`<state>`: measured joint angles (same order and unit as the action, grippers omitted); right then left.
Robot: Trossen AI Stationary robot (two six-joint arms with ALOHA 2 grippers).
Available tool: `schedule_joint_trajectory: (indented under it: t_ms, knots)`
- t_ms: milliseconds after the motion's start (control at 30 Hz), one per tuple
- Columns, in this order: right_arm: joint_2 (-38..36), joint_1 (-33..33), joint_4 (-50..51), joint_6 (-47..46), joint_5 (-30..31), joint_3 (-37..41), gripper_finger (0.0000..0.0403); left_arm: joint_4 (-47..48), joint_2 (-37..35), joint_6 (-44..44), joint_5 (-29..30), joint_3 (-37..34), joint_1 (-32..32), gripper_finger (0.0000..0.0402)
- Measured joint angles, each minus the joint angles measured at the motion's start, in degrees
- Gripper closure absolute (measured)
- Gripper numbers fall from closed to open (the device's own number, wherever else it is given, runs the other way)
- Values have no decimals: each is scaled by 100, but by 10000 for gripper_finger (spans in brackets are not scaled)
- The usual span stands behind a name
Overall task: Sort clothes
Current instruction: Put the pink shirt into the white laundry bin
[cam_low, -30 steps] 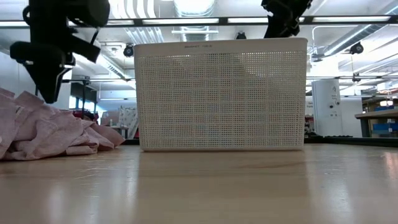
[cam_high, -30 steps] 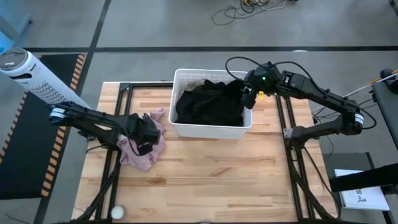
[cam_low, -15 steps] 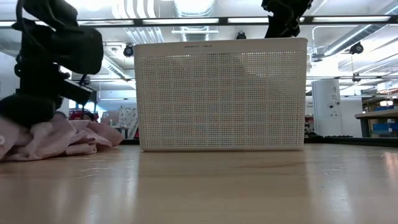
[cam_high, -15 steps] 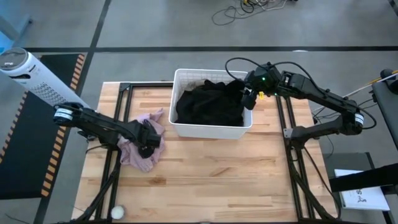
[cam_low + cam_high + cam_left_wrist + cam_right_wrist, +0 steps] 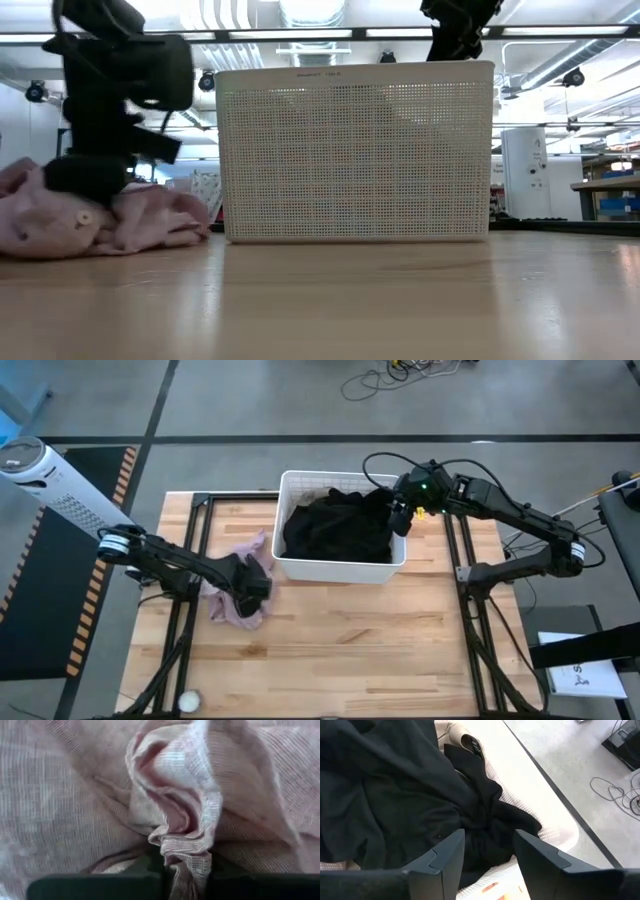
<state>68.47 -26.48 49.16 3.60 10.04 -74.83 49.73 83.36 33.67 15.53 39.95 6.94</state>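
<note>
A pale pink garment (image 5: 230,610) lies bunched on the table left of the white basket (image 5: 340,572); it also shows in the low view (image 5: 150,215). My left gripper (image 5: 252,588) is down on it and shut on its cloth (image 5: 75,795). Black clothes (image 5: 335,525) fill the basket, with a beige bit (image 5: 462,737) at its edge. My right gripper (image 5: 400,518) hangs open over the basket's far right corner, its fingers on either side of a black fold (image 5: 487,827). I cannot tell if they touch it. My left gripper pinches a bunched-up fold of the pink garment (image 5: 187,847) between its two fingers, several layers together. The fingers come from above, pointing down. The garment lies on the table around the gripper (image 5: 95,175), slack.
The basket's perforated wall (image 5: 355,150) stands just right of the pink garment. A small white ball (image 5: 188,702) lies at the table's near left corner. A white cylinder (image 5: 50,480) stands off the table's left side. Bare wood (image 5: 400,640) lies in front of the basket.
My left gripper has gone down onto the pink garment and toward the table's right and near edges. The garment has gathered into a tighter heap and slid a little toward the basket. My right gripper has kept still.
</note>
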Motion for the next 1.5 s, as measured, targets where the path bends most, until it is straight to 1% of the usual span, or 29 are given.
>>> schedule_joint_trajectory:
  t_ms: [33, 100, 267, 400, 533, 667, 767, 967, 1033, 1133, 1300, 1433, 1500]
  knots:
    - [0, 0, 3, 0, 0, 0, 249, -96, 18, -68, 8, 80, -2, 377]
    - [0, 0, 8, -2, 0, 0, 257, -176, 68, -114, 126, 307, 26, 377]
    - [-3, 0, 35, -2, 1, 0, 278, 781, -63, -110, 625, 1134, 308, 377]
    - [-11, 0, 40, 0, 2, 0, 295, 2119, -243, 199, 1139, 2083, 646, 378]
    - [-13, 0, 40, 0, 2, 0, 310, 3100, -490, 563, 1496, 3131, 1030, 378]
    - [-13, 0, 37, 0, 2, 0, 324, 3629, -704, 722, 2017, 4249, 1295, 378]
    - [-13, 0, 34, 14, 2, 0, 335, 3735, -825, 533, 2483, 5087, 1351, 378]
    - [-13, 0, 19, 44, 4, 0, 355, 3710, -852, -440, 3330, 6657, 1350, 378]
    - [-15, 0, -51, 58, 4, 0, 360, 3612, -796, -859, 3616, 7145, 1350, 378]
    - [-35, 0, -104, 73, 3, 0, 362, 3321, -681, -1529, 3880, 7802, 1349, 378]
    - [-91, 0, -201, 82, 2, 0, 354, 2190, -503, -2968, 3975, 8539, 1340, 378]
    - [-189, 0, -288, 91, -16, 0, 345, 1091, -358, -4181, 3980, 8879, 1328, 378]
    - [-257, 0, -326, 90, -118, -5, 343, 591, -269, -4698, 3978, 9012, 1307, 378]
